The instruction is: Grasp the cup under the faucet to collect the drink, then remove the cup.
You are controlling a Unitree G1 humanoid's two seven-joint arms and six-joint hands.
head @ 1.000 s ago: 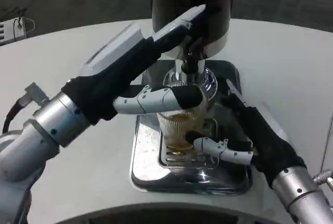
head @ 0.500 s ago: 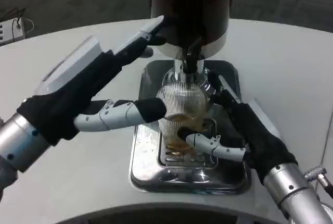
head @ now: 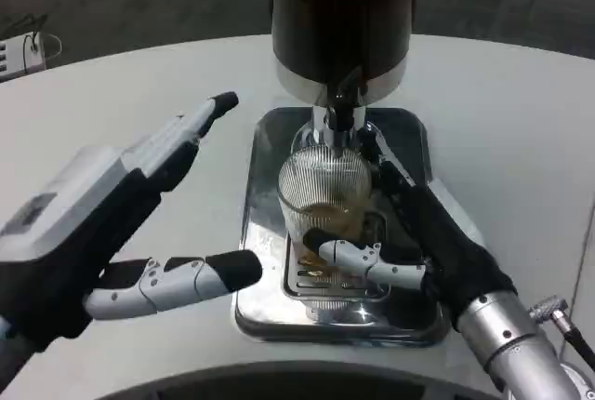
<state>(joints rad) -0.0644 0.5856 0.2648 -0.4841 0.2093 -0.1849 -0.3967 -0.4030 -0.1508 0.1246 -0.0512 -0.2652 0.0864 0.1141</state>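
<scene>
White desk (head: pixel 521 140) carries a chrome drip tray (head: pixel 265 233) beneath my dispenser (head: pixel 339 19). I see the ribbed cup (head: pixel 325 191) under the faucet (head: pixel 337 116), my right hand (head: pixel 423 246) open beside it. My left hand (head: pixel 121 223) hovers beside the tray, fingers spread.

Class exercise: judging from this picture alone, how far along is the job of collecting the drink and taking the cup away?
Done: the ribbed clear glass cup holds amber liquid. In hand: the right hand reaches, open, for that cup, which stands on the shiny metal drip tray beneath the faucet of the dark cylindrical dispenser. The left hand hovers open, apart. Left: lifting the cup away.
</scene>
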